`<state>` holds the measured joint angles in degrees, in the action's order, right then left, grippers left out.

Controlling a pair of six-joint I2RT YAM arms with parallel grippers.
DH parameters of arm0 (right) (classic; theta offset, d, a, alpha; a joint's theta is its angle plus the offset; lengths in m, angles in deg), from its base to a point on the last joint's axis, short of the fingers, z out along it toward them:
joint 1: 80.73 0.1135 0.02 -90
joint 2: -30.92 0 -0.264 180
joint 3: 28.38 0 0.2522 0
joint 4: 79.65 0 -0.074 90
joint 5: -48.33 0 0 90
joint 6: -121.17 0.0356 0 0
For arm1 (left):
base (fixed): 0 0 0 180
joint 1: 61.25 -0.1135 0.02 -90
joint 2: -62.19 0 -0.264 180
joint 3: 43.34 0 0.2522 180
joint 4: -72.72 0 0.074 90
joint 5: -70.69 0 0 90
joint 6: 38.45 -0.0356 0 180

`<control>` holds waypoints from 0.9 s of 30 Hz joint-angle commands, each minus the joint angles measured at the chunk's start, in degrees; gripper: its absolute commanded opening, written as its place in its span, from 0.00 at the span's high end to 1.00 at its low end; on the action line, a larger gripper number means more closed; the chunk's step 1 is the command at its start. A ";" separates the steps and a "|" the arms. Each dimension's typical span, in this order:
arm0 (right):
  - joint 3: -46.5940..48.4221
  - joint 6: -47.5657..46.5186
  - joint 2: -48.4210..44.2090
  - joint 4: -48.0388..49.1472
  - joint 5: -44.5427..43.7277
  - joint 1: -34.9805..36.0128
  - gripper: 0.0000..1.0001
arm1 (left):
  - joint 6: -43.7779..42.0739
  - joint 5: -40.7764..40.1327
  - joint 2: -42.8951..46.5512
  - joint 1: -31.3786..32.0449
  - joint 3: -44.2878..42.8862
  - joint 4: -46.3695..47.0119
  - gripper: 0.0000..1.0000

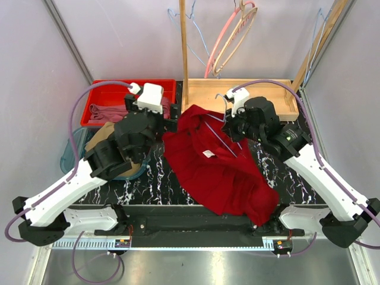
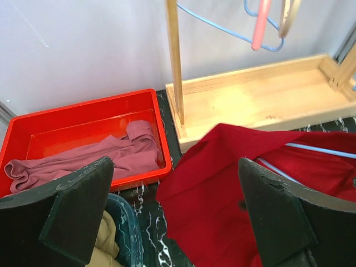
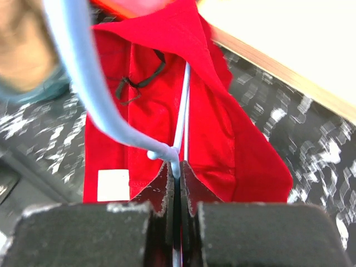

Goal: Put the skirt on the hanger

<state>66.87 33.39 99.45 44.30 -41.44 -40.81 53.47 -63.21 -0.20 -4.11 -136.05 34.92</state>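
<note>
The tan skirt (image 1: 98, 138) lies bunched in a teal basket (image 1: 65, 155) at the left, mostly hidden under my left arm; a corner shows in the left wrist view (image 2: 108, 245). My left gripper (image 1: 168, 123) is open and empty, hovering over the left edge of a dark red garment (image 1: 222, 172); its jaws stand wide apart in the left wrist view (image 2: 175, 186). My right gripper (image 1: 229, 127) is shut on a light-blue wire hanger (image 1: 217, 129) at the base of its hook (image 3: 179, 158). The hanger's arms run inside the red garment (image 3: 156, 111).
A red tray (image 1: 101, 84) with a mauve-pink cloth (image 2: 100, 158) stands at the back left. A wooden rack with a base (image 1: 208, 89) and post (image 2: 173, 61) stands behind, carrying more blue hangers (image 1: 199, 41), a pink hanger (image 1: 228, 29) and a wooden one.
</note>
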 commanded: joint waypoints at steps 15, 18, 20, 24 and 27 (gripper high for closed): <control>3.14 8.07 -3.94 5.19 -12.45 -22.95 1.00 | 4.15 -0.22 4.73 -0.28 5.39 3.12 0.01; 8.23 6.14 -0.95 6.60 -9.64 -26.90 1.00 | 5.11 0.74 5.17 -0.28 5.92 2.67 0.01; 12.96 4.47 1.68 7.47 -6.57 -28.84 1.00 | 5.73 2.14 5.52 -0.28 6.45 2.15 0.01; 22.20 2.27 6.69 7.65 -0.41 -34.02 1.00 | 6.61 3.56 6.23 -0.28 7.67 1.62 0.01; 29.14 1.82 12.39 7.57 4.34 -36.14 1.00 | 6.88 4.17 6.67 -0.28 8.55 1.62 0.01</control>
<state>85.89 37.56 107.80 44.15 -44.74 -74.45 58.73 -61.28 5.07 -4.21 -128.56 34.92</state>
